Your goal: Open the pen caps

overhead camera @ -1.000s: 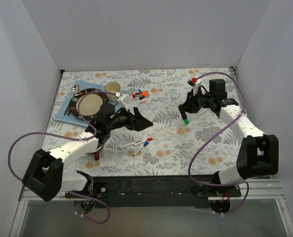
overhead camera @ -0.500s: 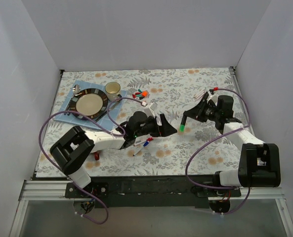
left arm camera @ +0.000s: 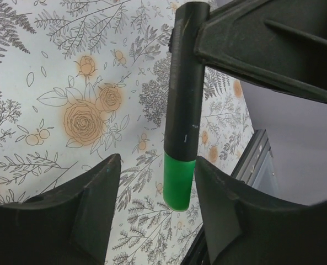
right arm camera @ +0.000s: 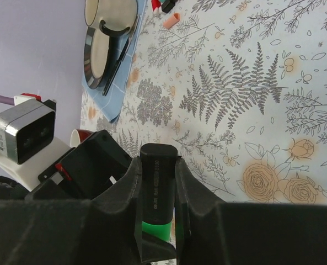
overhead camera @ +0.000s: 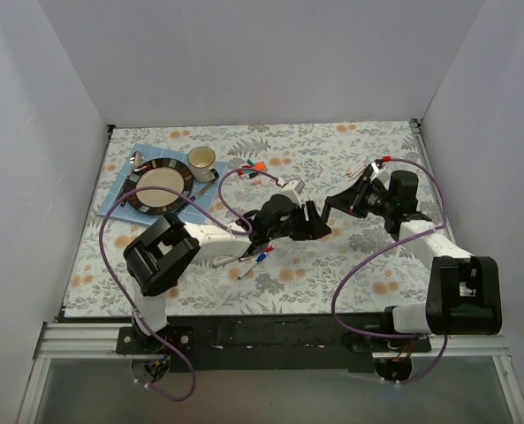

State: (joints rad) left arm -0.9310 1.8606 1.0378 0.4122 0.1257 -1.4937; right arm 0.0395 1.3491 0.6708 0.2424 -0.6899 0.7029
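Observation:
My right gripper (right arm camera: 156,165) is shut on a thick black marker (left arm camera: 183,83), holding it by the barrel above the table's middle. The marker's green cap (left arm camera: 179,182) sticks out past the right fingers. My left gripper (left arm camera: 159,165) has its two jaws on either side of that green cap. The right jaw is at the cap's edge, and a gap shows between the left jaw and the cap. From the top view the two grippers meet tip to tip, left gripper (overhead camera: 313,223) and right gripper (overhead camera: 341,205). Two thin white pens (overhead camera: 253,259) with red and blue caps lie below the left arm.
A dark plate (overhead camera: 160,185), a cup (overhead camera: 201,159) and cutlery sit on a blue mat (overhead camera: 111,205) at the back left. Several loose caps (overhead camera: 253,168) lie beside the cup. Purple cables loop over both arms. White walls enclose three sides of the table.
My left arm swung right to the marker and its jaws narrowed around the green cap. My right arm turned its wrist in place, still holding the marker.

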